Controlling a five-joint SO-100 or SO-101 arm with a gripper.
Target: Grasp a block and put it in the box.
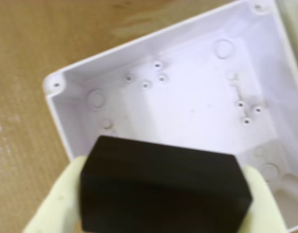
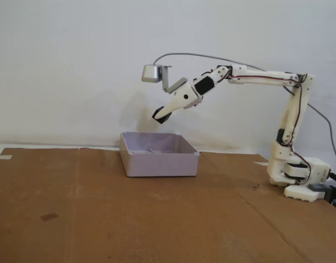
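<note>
My gripper is shut on a dark, near-black block, held between two pale cream fingers. Below it lies an open, empty white plastic box. In the fixed view the gripper hangs in the air above the box, with the block a small dark spot at its tip, well clear of the box's rim.
The box stands on a brown cardboard sheet that covers the table. The arm's base stands at the right in the fixed view. A white wall is behind.
</note>
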